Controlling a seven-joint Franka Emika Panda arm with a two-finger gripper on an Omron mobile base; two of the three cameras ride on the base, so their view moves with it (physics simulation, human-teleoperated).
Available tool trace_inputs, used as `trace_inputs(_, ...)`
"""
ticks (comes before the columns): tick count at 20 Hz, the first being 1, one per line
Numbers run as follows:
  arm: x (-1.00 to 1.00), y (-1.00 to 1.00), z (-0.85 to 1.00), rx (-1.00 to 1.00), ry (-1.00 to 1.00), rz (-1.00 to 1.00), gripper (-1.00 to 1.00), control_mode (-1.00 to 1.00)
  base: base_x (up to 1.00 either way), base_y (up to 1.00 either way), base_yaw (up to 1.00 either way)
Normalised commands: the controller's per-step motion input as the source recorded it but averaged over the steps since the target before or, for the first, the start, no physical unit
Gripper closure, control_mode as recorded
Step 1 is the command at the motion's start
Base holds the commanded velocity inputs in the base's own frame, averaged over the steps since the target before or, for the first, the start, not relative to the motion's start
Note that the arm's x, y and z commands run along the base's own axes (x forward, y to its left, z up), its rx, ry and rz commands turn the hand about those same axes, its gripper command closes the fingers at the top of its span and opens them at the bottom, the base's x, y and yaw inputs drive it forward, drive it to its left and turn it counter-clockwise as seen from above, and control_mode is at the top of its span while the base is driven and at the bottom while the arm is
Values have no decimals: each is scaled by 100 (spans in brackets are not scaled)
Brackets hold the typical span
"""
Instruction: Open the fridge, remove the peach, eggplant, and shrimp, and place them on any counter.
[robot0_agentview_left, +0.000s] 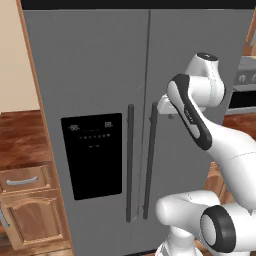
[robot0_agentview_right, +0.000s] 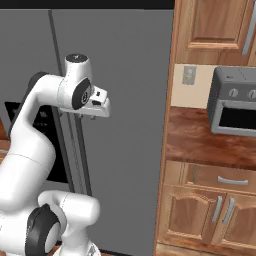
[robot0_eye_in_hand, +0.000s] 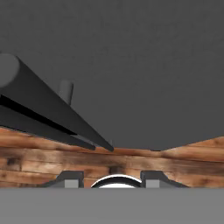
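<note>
Place: a home kitchen, rendered.
Appliance: tall grey two-door fridge (robot0_agentview_left: 100, 75) with dark vertical bar handles (robot0_agentview_left: 130, 162) and a black dispenser panel (robot0_agentview_left: 92, 155).
Worktop: glossy reddish-brown wooden counter (robot0_agentview_right: 200, 142) over lighter wooden drawers and doors.
Also: grey countertop oven (robot0_agentview_right: 235, 102), wooden wall cabinet (robot0_agentview_right: 215, 30).

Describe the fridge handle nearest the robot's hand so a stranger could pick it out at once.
Find the tall grey fridge with both doors shut. Two dark vertical bar handles run side by side along its centre seam. It is the right handle, on the plain door, while the left handle sits beside the black dispenser panel.
</note>
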Motion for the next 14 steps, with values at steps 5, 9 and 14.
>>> trace_inputs(5,0,0,0,0,0,0,-100,100,-17,0,-1)
trace_inputs(9,0,0,0,0,0,0,-100,100,-66,13,-18)
trace_inputs(14,0,0,0,0,0,0,-100,100,-35,38,-26)
